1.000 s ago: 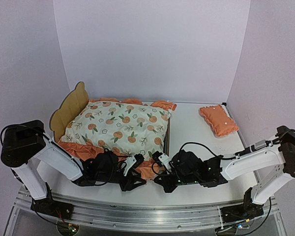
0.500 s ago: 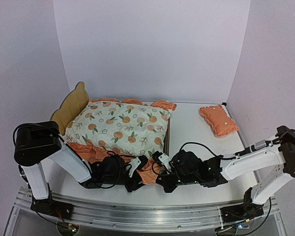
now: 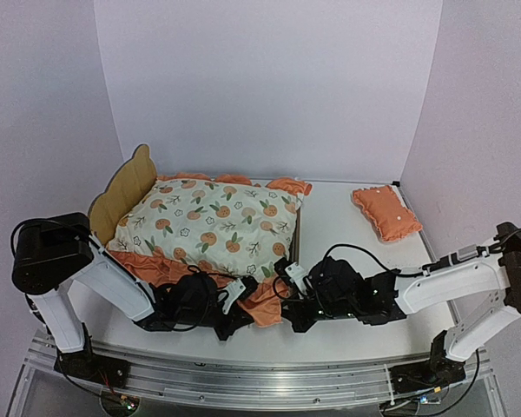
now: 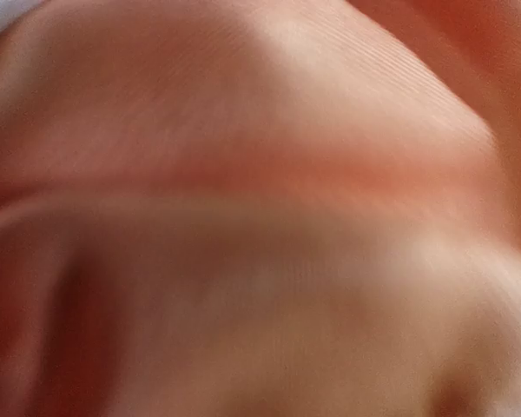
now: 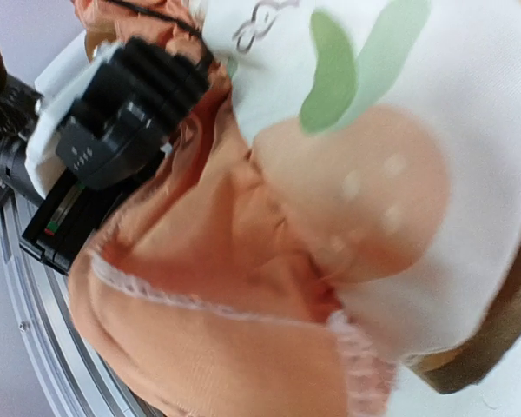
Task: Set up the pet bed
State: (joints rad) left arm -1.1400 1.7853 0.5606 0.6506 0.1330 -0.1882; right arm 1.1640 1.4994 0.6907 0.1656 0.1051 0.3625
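The left pincer (image 3: 241, 300) was clenched. Its own camera showed only blurred orange cloth pressed against the lens, so it appeared to be pinching the ruffle (image 3: 262, 300). The right pincer (image 3: 286, 276), just to its right, was clenched too. Cloth hid its fingers in its own view, so I could not tell whether it held anything. The 2 pincers sat low on the table (image 3: 339, 217), tips facing each other with the bunched ruffle between them.

That ruffle was the near hem of a white mattress pad (image 3: 213, 221) printed with oranges, which spread away beyond both pincers.

The pet bed (image 3: 120, 189) lay under the pad, just beyond the pincers, and was mostly covered. Its scalloped plywood headboard (image 3: 122, 178) stood upright, beyond and well to the left of the left pincer. The dark foot-end rail (image 3: 297, 234) showed along the pad's edge, just beyond the right pincer. The near long side was hidden by ruffle.

A small orange pillow (image 3: 385, 211) lay beyond and to the right of the right pincer, well apart from the bed.

The frame looked light, thin and stiff, so it would likely skid on the smooth table at a push and tip if lifted by 1 corner. The exposed foot-end rail looked like the safest hold, or else the headboard's top edge. The pad was soft and floppy, so tugging the ruffle would probably drag cloth, not frame.
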